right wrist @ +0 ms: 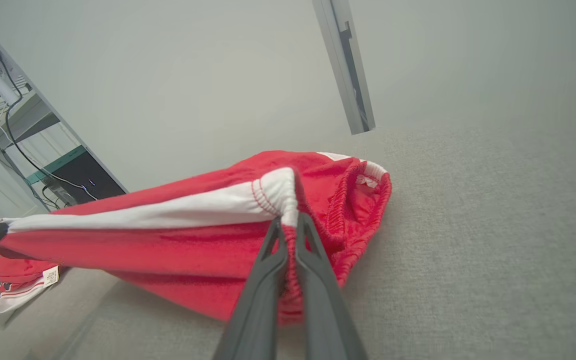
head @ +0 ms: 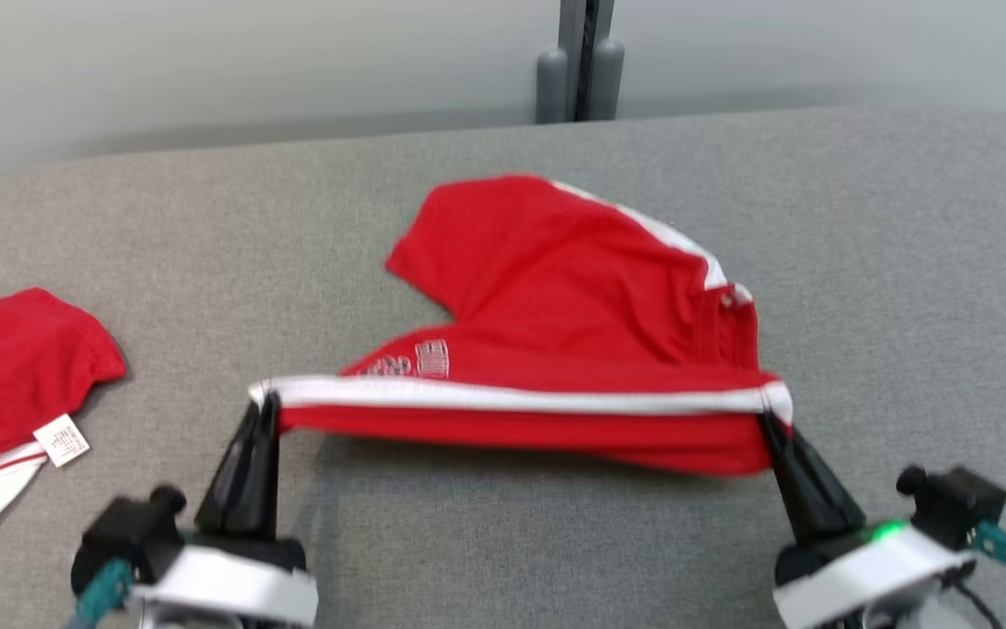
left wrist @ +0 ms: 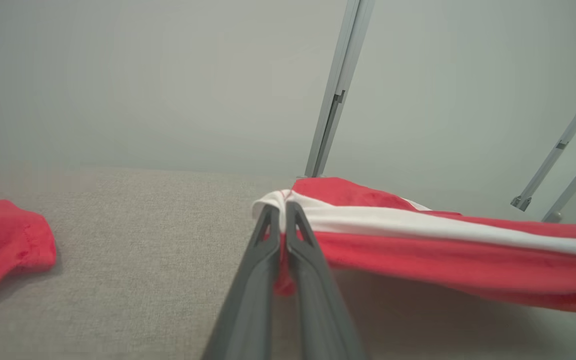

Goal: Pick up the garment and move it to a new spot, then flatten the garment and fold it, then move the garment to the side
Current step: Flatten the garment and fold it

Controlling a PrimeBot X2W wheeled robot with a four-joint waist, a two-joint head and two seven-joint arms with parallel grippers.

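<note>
Grey fabric tabletop [head: 905, 262] carries red white-striped cloth shorts [head: 573, 297], pinched taut by left gripper [head: 269, 404] at eight o'clock, right gripper [head: 769, 421] at four.

At the left edge of the frame a crumpled red garment [head: 14, 376] is lying on the grey fabric surface [head: 905, 262], its white label [head: 61, 439] facing up. A grey post [head: 579, 61] is standing at top centre against the pale wall [head: 206, 70].

The garment [head: 555, 297] lies mid desk [head: 861, 262], near edge strung between left pincer [head: 269, 404] and right pincer [head: 769, 419], another garment [head: 5, 367] far left.
</note>
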